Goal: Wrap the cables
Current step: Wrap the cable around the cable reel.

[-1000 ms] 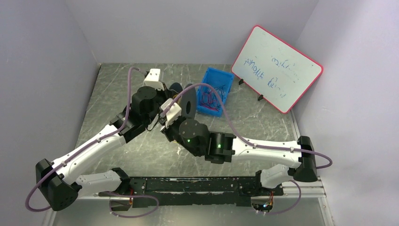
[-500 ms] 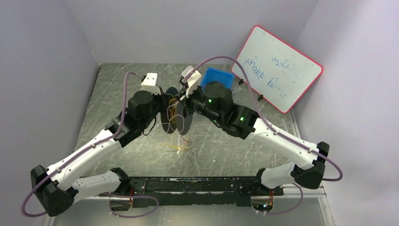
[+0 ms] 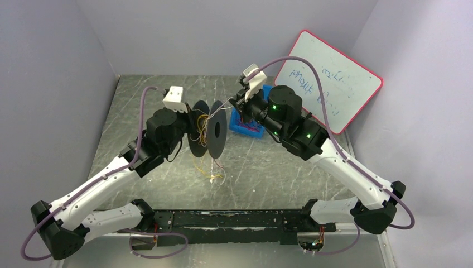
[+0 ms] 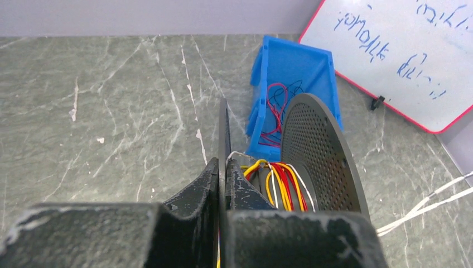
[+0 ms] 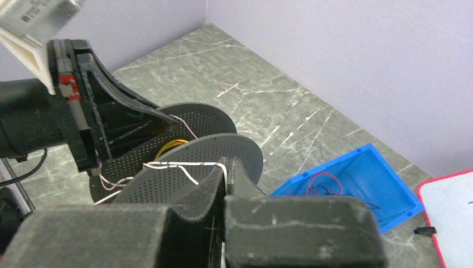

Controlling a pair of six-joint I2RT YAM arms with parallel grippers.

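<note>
My left gripper point(image 4: 224, 170) is shut on the near flange of a black perforated spool point(image 4: 318, 148), holding it on edge above the table. Yellow, red and white cables point(image 4: 283, 187) are wound on its core. In the top view, loose cable ends point(image 3: 215, 169) dangle below the spool point(image 3: 216, 133), to the right of the left gripper point(image 3: 192, 125). My right gripper point(image 5: 225, 172) is shut on a white cable point(image 5: 178, 165) that runs taut over the spool's rim point(image 5: 234, 146). Seen from above, the right gripper point(image 3: 237, 104) is just right of the spool.
A blue bin point(image 3: 249, 129) holding more red and blue cables point(image 4: 277, 106) sits behind the spool, partly hidden by the right arm. A red-framed whiteboard point(image 3: 329, 78) leans at the back right. Walls enclose the marbled table point(image 3: 268, 167) on three sides.
The right arm swung from in front of the spool up and to the right, drawing the white cable out toward the bin. The left arm shifted the spool slightly left.
</note>
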